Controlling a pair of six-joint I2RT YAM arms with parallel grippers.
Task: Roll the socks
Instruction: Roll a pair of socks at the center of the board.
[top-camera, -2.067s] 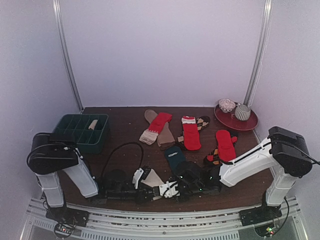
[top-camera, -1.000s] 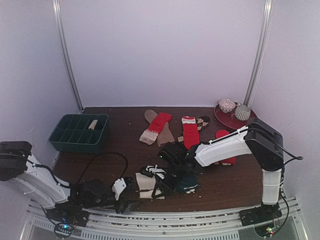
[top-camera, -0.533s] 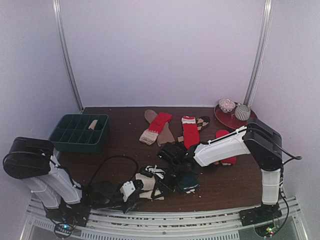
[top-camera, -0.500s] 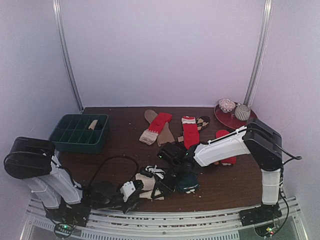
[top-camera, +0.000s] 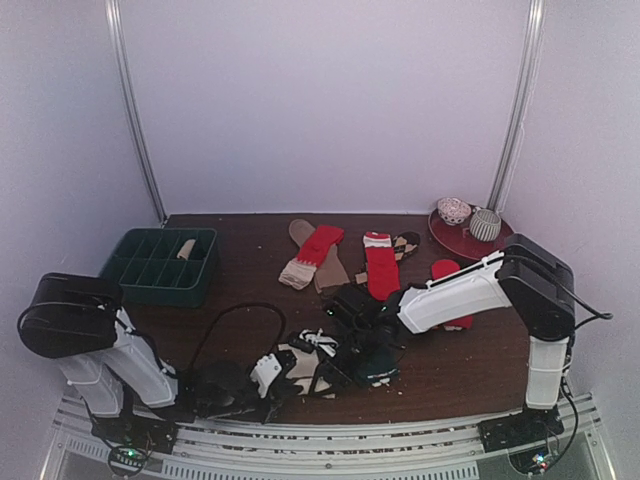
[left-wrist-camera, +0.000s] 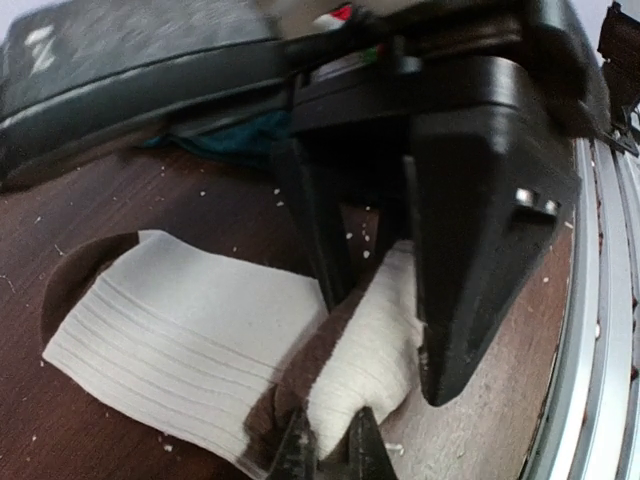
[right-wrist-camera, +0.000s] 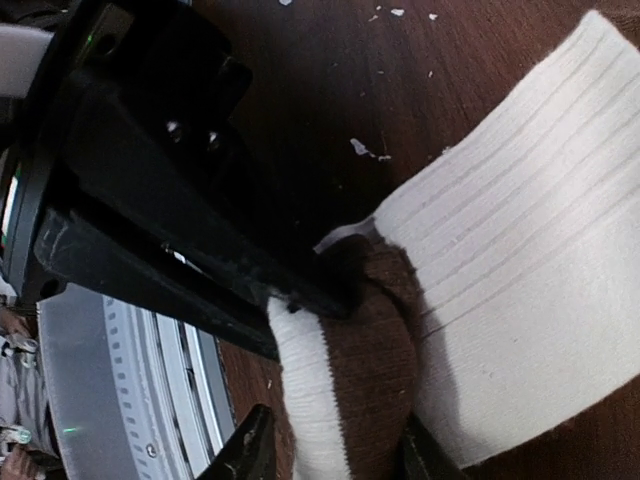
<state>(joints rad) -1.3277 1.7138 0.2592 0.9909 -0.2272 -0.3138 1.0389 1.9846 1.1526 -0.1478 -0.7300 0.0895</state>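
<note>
The left gripper (left-wrist-camera: 333, 452) is clamped tight on the folded end of a cream-and-brown sock (left-wrist-camera: 190, 330), with a nub of cream fabric and the brown toe pinched right at its fingertips. The right gripper (right-wrist-camera: 335, 450) comes at the same folded end from the opposite side. Its jaws stand part-way apart with the bundle filling the gap between them, and I cannot tell whether they are pressing on it or only straddling it. The sock lies on the wooden table (left-wrist-camera: 60, 210) directly between the two grippers, whose tips nearly meet over the fold. Its long axis runs crosswise to both. In the left wrist view the flat ribbed cream cuff stretches away to the left of the fingertips. In the right wrist view it stretches up and to the right, away from the fingers. The cuff end lies flat and unrolled, while the brown toe end is doubled over in a short thick fold. A dark teal sock (top-camera: 377, 365) lies just beside the right gripper, under that arm.
</note>
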